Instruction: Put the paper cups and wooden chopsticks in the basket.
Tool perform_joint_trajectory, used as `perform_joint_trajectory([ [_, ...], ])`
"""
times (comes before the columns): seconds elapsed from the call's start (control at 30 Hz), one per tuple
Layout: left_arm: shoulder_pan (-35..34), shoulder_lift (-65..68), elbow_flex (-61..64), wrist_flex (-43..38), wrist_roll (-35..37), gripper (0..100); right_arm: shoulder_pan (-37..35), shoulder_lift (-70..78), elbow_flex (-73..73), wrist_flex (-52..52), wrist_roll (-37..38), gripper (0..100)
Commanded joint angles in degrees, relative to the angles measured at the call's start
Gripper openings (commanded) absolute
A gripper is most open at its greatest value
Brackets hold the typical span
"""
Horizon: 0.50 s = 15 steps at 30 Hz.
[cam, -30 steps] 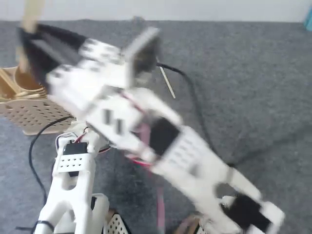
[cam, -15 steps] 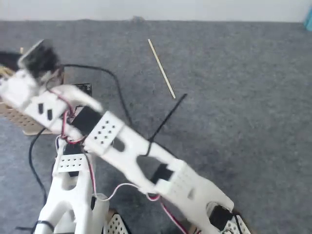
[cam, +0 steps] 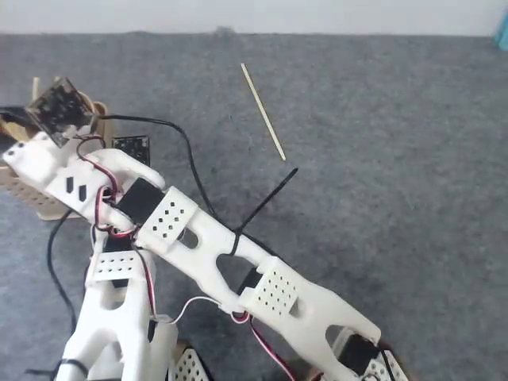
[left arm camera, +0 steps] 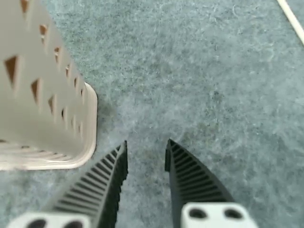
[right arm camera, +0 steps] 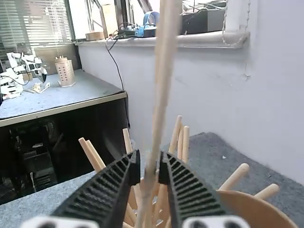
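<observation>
While the left tool (left arm camera: pixel 145 152) is spread beside the basket (left arm camera: pixel 47 109), a wooden chopstick (right arm camera: pixel 164 71) is being let go by the right tool (right arm camera: pixel 148 165).

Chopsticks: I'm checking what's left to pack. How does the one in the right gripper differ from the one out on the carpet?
One chopstick stands near upright, being let go by the right gripper; the loose chopstick lies flat on the grey carpet. The upright chopstick is above other chopsticks standing in a cup; the loose chopstick lies alone, untouched. Both are plain pale wooden sticks.
</observation>
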Motion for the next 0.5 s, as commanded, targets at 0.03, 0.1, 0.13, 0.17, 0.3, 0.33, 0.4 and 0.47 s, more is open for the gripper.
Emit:
perform_joint_trajectory([
  [0.03,0.44,-0.09,-0.92,-1.41,-0.44,12,0.4,-3.74,-5.89,4.44,-0.7,15.1],
  [0.1,0.35,-0.09,-0.92,-1.49,-0.44,12,0.31,-5.41,-7.12,5.93,-1.05,14.8],
  [0.13,0.35,-0.09,-0.92,-1.49,-0.44,12,0.31,-6.46,-7.65,6.9,-2.46,14.8],
  [0.17,0.35,-0.09,-0.92,-1.49,-0.44,12,0.31,-7.87,-8.26,8.22,-4.48,14.8],
  [0.3,0.35,-0.09,-0.92,-1.49,-0.44,12,0.66,-13.41,-8.53,13.32,-9.58,14.8],
  [0.33,0.35,-0.09,-0.92,-1.49,-0.44,12,0.84,-14.55,-8.53,14.11,-10.2,14.8],
  [0.4,0.35,-0.09,-0.92,-1.49,-0.44,12,1.71,-16.66,-8.7,16.13,-10.37,14.8],
  [0.47,0.35,-0.09,-0.92,-1.49,-0.44,12,2.15,-18.77,-8.79,19.03,-10.37,14.8],
])
